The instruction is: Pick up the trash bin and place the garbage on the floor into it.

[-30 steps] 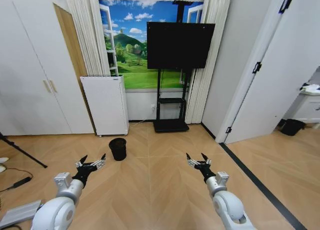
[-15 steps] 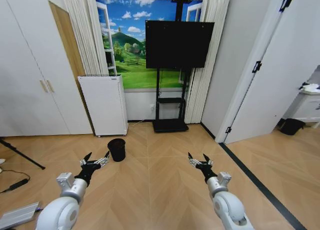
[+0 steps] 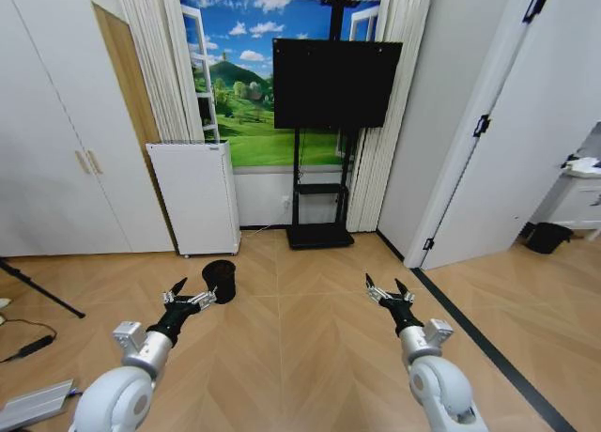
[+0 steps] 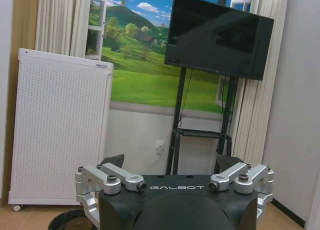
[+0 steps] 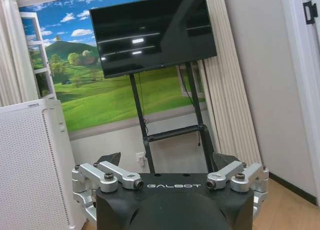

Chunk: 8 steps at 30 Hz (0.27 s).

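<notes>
While the head view takes in the room, two hands reach forward over the floor (image 3: pixel 310 357): the left hand (image 3: pixel 192 292) at lower left with fingers spread and empty, its tips just before the nearer trash bin (image 3: pixel 222 275), and the right hand (image 3: pixel 387 286) at lower right, likewise spread and empty. From the left wrist, the bin's rim (image 4: pixel 67 221) sits at the bottom left below one white appliance (image 4: pixel 60 125). From the right wrist, one television (image 5: pixel 152 32) fills the upper centre.
</notes>
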### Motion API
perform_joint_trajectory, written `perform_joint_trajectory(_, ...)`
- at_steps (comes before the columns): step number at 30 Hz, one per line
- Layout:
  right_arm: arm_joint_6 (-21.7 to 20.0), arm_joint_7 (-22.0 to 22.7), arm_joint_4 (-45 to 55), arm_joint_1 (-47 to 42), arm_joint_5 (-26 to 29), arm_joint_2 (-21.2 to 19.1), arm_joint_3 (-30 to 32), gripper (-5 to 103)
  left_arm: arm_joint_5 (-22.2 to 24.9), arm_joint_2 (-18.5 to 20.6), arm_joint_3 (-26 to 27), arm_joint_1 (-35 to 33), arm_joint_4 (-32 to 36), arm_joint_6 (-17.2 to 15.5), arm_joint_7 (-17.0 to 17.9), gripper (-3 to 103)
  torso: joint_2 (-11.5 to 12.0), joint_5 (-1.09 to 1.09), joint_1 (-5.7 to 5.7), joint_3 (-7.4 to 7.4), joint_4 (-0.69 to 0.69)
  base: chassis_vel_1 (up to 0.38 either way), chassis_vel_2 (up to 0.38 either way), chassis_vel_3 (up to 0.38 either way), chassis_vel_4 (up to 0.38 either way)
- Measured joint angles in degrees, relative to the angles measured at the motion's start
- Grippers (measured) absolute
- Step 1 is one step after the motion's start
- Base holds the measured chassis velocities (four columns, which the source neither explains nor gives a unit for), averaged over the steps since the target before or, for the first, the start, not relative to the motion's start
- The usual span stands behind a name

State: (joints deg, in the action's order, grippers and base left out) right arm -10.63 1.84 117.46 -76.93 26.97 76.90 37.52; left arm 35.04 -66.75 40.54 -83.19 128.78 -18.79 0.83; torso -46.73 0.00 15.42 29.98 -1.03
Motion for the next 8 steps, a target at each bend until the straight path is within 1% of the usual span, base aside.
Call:
perform_joint_trajectory(4, 0.0, -1.71, 0.06, 0.17, 0.87, -0.61, -0.58, 100, 0.0, -0.26, 0.02, -0.14, 0.42, 0.28, -0.41, 100, 0.0, 0.0, 0.0, 0.0, 0.0, 0.0, 0.0, 0.0, 0.0)
perform_joint_trajectory(7, 0.04, -4.82, 0.01, 0.05, 1.3, -1.65, -1.17, 100, -0.4, -0.19, 0.59, -0.44, 0.51, 1.03, -2.02, 100, 0.0, 0.0, 0.0, 0.0, 0.01, 0.0, 0.0, 0.0, 0.0)
perform_joint_trajectory(8, 0.04, -4.82, 0.01, 0.05, 1.3, -1.65, -1.17, 100, -0.4, -0.19, 0.59, -0.44, 0.51, 1.03, -2.02, 100, 0.0, 0.0, 0.0, 0.0, 0.01, 0.0, 0.0, 0.0, 0.0)
